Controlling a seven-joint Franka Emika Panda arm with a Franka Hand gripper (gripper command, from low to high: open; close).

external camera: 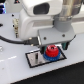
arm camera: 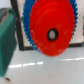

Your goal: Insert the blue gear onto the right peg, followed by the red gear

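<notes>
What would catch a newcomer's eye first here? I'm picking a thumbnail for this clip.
The red gear draws the eye first: a bright disc stacked on the wider blue gear, whose teeth peek out around it, both on the pale dark-rimmed plate on the white table. In the wrist view the red gear fills most of the picture, a dark hole at its hub. The white arm looms directly above them.

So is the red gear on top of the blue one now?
Yes. The red gear sits on the blue gear, whose teeth ring it in the wrist view, over the plate.
</notes>
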